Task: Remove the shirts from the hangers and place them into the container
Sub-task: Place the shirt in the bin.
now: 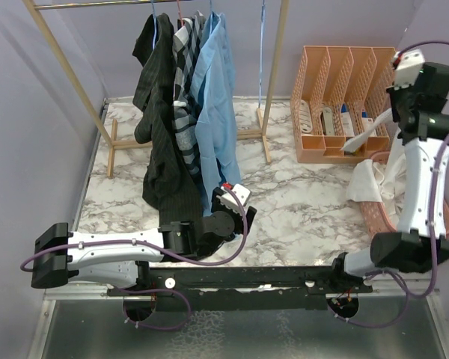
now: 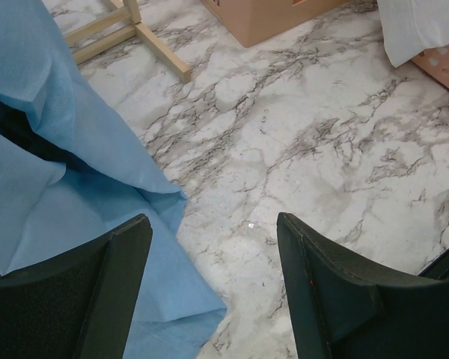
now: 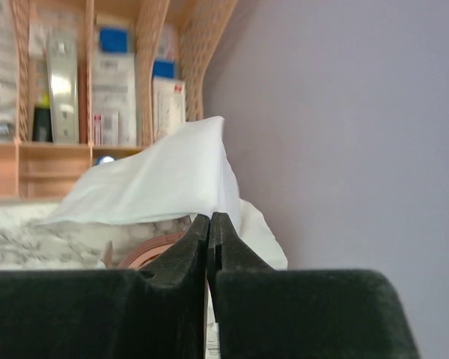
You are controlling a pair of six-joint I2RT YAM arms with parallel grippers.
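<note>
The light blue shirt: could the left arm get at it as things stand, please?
Probably yes: the left end effector is open right beside the lower edge of the light blue shirt, and nothing appears to lie between them.

Plain lavender walls [image 1: 30,112] closed me in on the left, the back and the right, under soft, even light. Below me lay a white table [image 1: 307,209] patterned like marble (grey veins running every way). At its far side stood a wooden rack [image 1: 275,75] with slanted posts and a metal top bar, its feet on the tabletop. Just right of it a peach file organizer [image 1: 337,75] held papers and packets in its slots.
</note>
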